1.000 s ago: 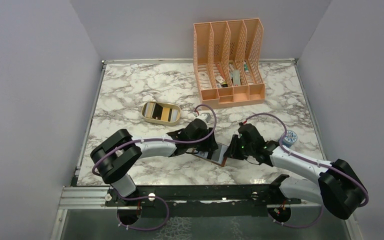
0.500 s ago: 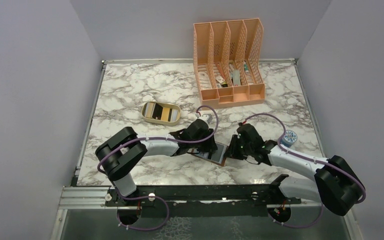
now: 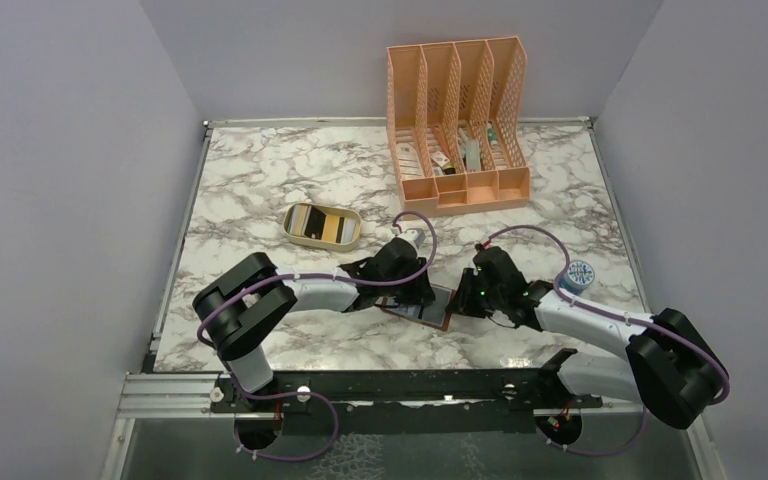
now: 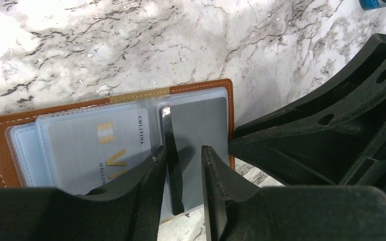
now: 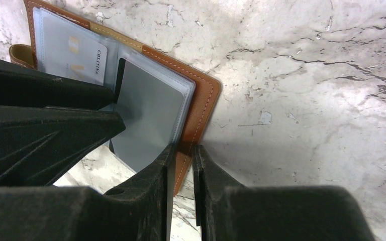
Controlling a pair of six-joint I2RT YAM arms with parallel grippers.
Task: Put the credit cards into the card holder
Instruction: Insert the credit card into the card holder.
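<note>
The brown card holder (image 3: 438, 310) lies open on the marble between the two arms. In the left wrist view its left pocket holds a pale card (image 4: 95, 150) with gold print. A grey card (image 4: 201, 125) with a dark stripe sits partly in the right pocket, its striped left edge sticking out. My left gripper (image 4: 183, 150) stands over that edge, jaws apart, the stripe between them. My right gripper (image 5: 182, 150) is shut on the holder's brown right edge (image 5: 203, 100), beside the grey card (image 5: 148, 120). More credit cards (image 3: 325, 228) lie in the oval tray.
The beige oval tray (image 3: 290, 222) sits left of centre, behind the left arm. A tall peach four-slot organiser (image 3: 460, 120) with small items stands at the back. A small blue round thing (image 3: 579, 275) lies by the right arm. The two grippers nearly touch over the holder.
The left gripper's jaws have narrowed over the grey card. The right gripper keeps its hold on the holder's edge. Both arms have barely shifted.
</note>
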